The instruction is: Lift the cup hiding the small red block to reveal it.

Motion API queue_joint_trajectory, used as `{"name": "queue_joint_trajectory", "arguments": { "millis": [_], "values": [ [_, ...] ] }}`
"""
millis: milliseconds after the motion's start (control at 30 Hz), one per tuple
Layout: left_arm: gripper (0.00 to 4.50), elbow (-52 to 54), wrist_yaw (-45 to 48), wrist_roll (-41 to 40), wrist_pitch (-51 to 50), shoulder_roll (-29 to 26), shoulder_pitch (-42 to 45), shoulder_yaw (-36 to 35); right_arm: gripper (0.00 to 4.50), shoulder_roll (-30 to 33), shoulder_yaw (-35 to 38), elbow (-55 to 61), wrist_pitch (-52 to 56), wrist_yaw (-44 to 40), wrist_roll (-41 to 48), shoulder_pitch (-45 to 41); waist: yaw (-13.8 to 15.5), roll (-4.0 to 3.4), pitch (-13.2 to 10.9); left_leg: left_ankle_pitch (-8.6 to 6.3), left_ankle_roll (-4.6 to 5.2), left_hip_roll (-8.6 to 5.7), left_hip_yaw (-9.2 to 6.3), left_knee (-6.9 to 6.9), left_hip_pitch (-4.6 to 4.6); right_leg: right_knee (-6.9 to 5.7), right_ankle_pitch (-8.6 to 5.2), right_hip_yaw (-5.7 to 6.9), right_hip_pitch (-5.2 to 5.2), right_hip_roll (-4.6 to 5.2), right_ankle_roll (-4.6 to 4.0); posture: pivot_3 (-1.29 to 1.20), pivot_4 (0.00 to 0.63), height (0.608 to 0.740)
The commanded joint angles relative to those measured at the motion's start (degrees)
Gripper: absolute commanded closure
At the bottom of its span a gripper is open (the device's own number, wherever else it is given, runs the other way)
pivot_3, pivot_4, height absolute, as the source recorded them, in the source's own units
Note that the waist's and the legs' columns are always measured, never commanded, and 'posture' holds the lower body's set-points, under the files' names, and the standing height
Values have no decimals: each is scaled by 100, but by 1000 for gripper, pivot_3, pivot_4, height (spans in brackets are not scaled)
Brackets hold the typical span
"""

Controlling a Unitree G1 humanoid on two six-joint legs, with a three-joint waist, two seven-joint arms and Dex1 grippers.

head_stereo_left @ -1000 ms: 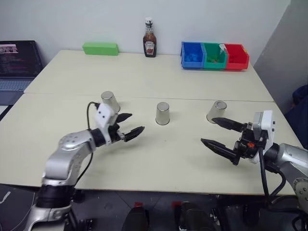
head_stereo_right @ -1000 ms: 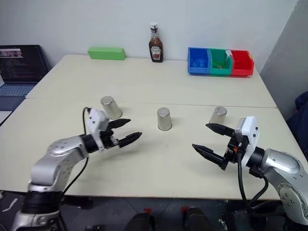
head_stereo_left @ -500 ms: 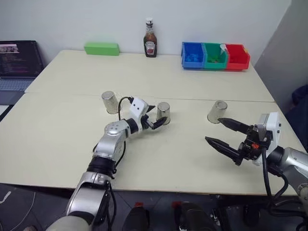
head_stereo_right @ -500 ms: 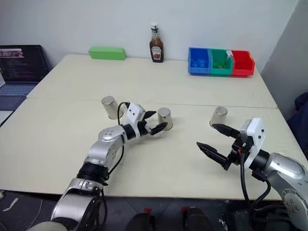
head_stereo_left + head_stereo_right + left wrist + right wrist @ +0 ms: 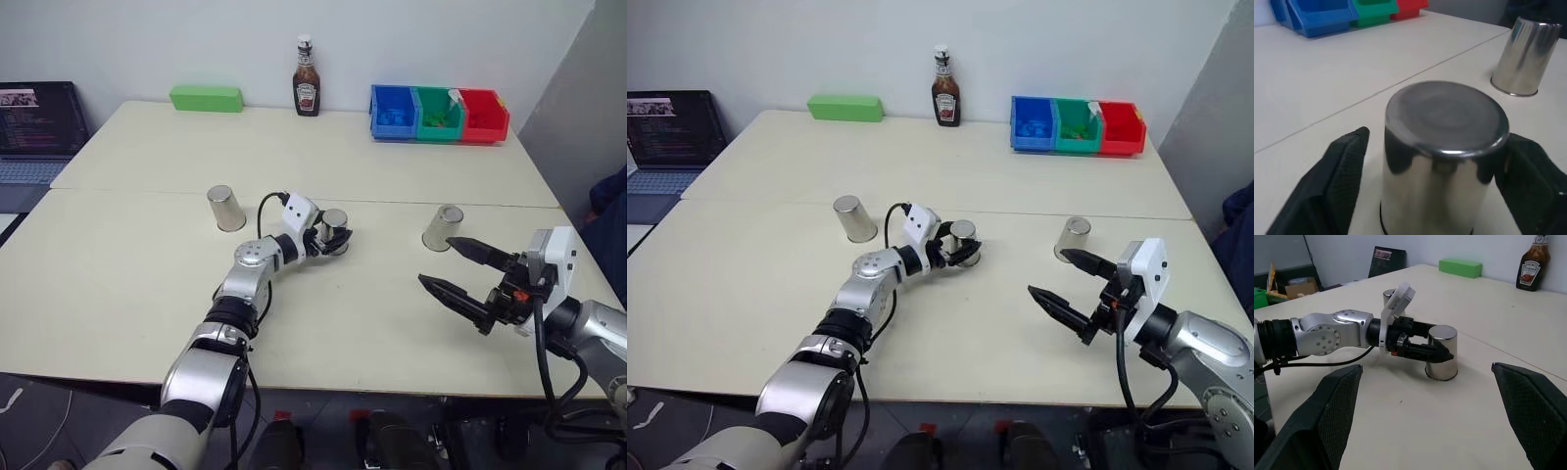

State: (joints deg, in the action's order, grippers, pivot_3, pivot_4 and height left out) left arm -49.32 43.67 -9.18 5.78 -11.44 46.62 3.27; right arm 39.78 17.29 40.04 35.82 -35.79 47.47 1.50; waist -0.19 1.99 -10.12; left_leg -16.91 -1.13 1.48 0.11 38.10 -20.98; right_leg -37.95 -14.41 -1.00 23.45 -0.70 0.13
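We see a wide cream table (image 5: 147,284) with three upside-down silver cups in a row across its middle. At the far edge stand three joined bins (image 5: 438,114), blue, green and red, a green box (image 5: 205,98) and a sauce bottle (image 5: 305,79); a laptop (image 5: 34,132) sits off the table's left side. Our left arm reaches forward to the middle cup (image 5: 335,231), and the left gripper (image 5: 333,238) has a black finger on each side of it, still closing on it; the cup stands on the table. The left cup (image 5: 225,208) stands well apart to the left, and the right cup (image 5: 442,227) stands upright, just beyond the upper finger of the right gripper (image 5: 453,267), whose fingers are spread wide over bare tabletop and hold nothing.
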Motion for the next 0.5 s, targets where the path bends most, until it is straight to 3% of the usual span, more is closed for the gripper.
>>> {"name": "queue_joint_trajectory", "arguments": {
  "millis": [33,267,500],
  "values": [
    [1732,-11,101,-14,176,-4,135,-136,0,45,172,154,-66,58,93,-16,1,0,0,0,0,0,0,0,0,0,0,1,0,0,0,0,150,740],
    [1778,561,185,-80,-20,-83,20,-220,0,45,83,61,-84,62,46,-124,0,0,0,0,0,1,0,1,1,-2,0,1,0,0,0,0,150,740],
    [1778,3292,-231,-355,-1652,-763,-800,-525,0,11,70,83,-107,54,40,-44,-34,-1,0,0,-1,16,-1,-3,2,-2,0,-4,3,2,-1,0,150,740]
  ]
}}
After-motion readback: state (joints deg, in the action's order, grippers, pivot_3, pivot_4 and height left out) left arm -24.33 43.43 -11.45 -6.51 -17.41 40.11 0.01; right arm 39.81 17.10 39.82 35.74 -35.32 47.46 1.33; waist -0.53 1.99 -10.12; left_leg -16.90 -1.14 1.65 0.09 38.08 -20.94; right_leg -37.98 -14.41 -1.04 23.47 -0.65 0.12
